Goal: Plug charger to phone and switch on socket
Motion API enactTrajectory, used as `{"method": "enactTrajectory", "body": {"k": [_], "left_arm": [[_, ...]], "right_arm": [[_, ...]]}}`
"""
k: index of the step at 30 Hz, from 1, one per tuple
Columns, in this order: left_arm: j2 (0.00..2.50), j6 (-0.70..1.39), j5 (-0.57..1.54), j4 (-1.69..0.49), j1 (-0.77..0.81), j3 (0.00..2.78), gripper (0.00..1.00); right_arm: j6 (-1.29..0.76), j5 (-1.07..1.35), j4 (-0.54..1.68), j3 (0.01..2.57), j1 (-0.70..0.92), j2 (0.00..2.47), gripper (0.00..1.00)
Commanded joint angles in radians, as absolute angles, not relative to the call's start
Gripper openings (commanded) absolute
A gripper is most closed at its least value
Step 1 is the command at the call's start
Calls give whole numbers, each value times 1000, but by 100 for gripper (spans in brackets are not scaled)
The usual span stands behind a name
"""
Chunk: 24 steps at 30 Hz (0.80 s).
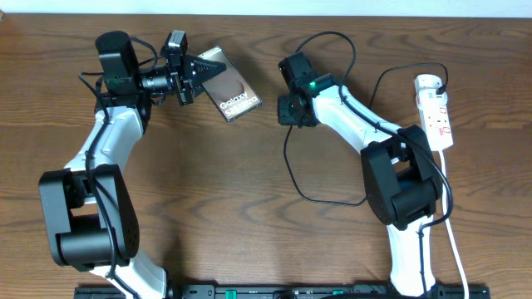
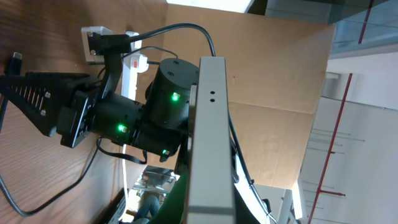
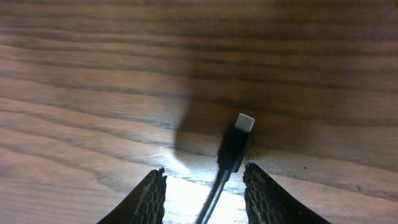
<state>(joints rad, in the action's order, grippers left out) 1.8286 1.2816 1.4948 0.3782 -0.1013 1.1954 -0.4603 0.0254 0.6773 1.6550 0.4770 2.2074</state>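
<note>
The phone (image 1: 237, 95), tan with white "Galaxy" lettering, is held off the table at the back left, and my left gripper (image 1: 214, 68) is shut on its near end. In the left wrist view the phone (image 2: 210, 143) shows as a pale slab seen edge-on. My right gripper (image 1: 289, 112) points down at the table right of the phone. Its fingers (image 3: 154, 196) stand apart on either side of the charger (image 3: 235, 149), whose silver connector tip points away. Neither finger touches it. The white socket (image 1: 436, 112) lies at the far right.
The charger's thin black cable (image 1: 320, 198) loops across the table in front of the right arm and arcs back to the socket. The socket's white cord (image 1: 453, 241) runs toward the table's front edge. Bare wood lies between the arms.
</note>
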Motion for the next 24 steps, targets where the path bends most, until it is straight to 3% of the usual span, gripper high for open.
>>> {"method": "enactTrajectory", "body": {"k": [1,7,15,19,21,24], "left_arm": [[1799,1264,1533,388,-102,1212,7],[1799,1257,1533,388,-102,1212,7],[1799,1253,1533,387,-102,1212,7],[1799,1253,1533,387,-102,1212,7],[1799,1253,1533,387,-102,1212,7],[1799,1253,1533,387,-102,1212,7]], "right_arm": [[-515,-29,688,1672,479,2205,38],[-528,-35,696,1668,480,2214,38],[-571,-34,696,1666,488,2279,28],[-573,-15,705,1666,489,2319,17],[-575,-13,718,1666,488,2323,1],[-556,-2,717,1670,484,2307,1]]}}
